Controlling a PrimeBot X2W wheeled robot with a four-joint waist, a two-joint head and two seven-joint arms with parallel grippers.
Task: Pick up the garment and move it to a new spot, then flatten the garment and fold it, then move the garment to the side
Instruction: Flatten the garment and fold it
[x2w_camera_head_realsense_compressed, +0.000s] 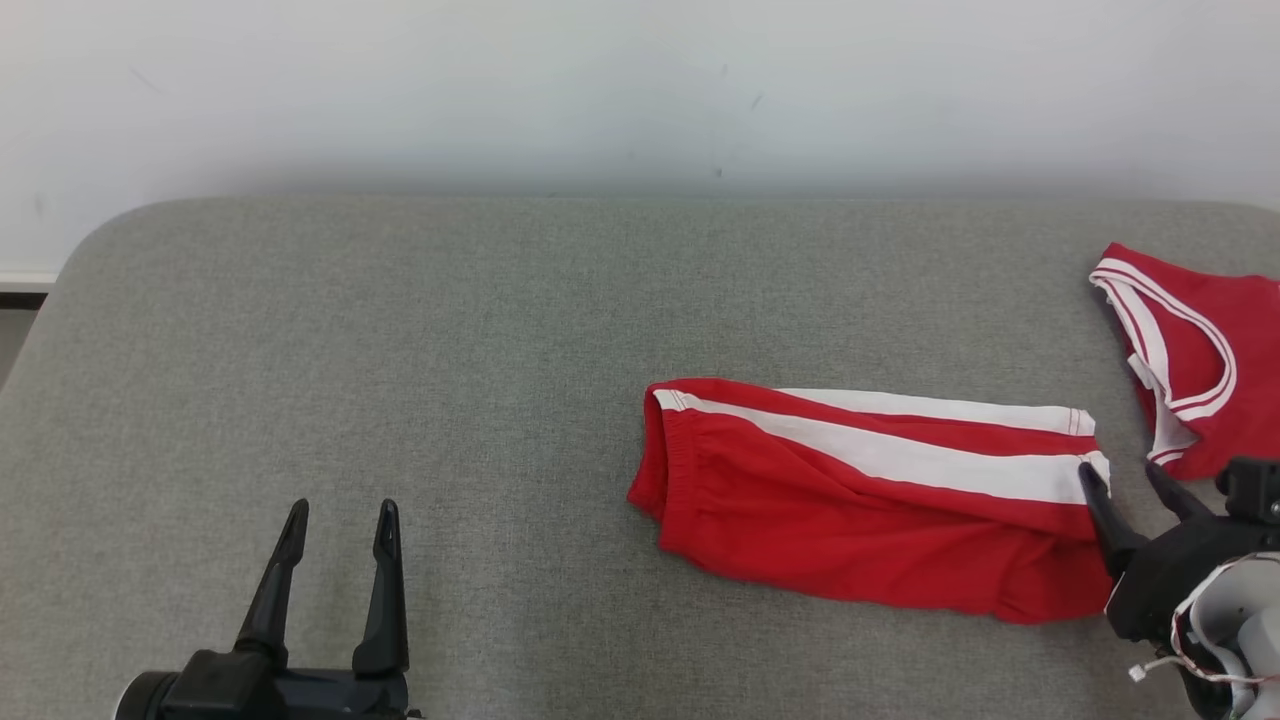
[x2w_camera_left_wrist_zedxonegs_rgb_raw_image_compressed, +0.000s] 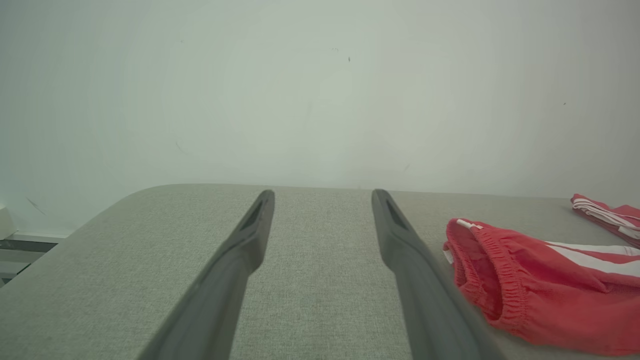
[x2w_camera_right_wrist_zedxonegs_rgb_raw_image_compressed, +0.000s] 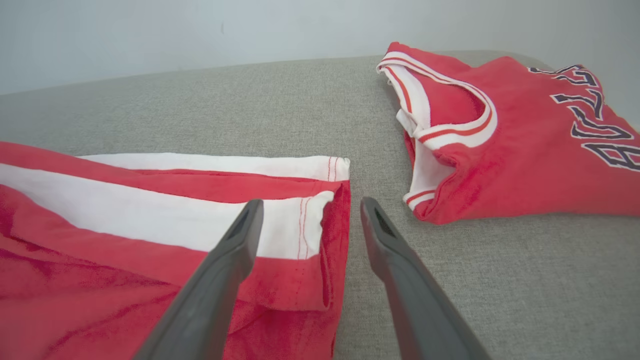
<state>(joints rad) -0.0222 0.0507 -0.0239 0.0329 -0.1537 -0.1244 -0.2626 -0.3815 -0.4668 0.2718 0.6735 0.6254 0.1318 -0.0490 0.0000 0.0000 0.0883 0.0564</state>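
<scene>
Red shorts (x2w_camera_head_realsense_compressed: 870, 500) with white side stripes lie folded flat on grey padded table (x2w_camera_head_realsense_compressed: 400, 330), right of centre, elastic waistband toward left. Right gripper (x2w_camera_head_realsense_compressed: 1122, 476) sits at shorts' leg-hem end, jaws wide apart, gripping nothing. One finger over hem, other over bare table; contact with cloth unclear. Left gripper (x2w_camera_head_realsense_compressed: 342, 512) at near left, jaws apart, empty, well apart from shorts. Red jersey (x2w_camera_head_realsense_compressed: 1200, 360) with white trim lies at far right, near shorts, not touching.

A grey fabric-covered table (x2w_camera_head_realsense_compressed: 400, 330) with rounded corners stands against a plain, faintly scuffed white wall (x2w_camera_head_realsense_compressed: 600, 90)
</scene>
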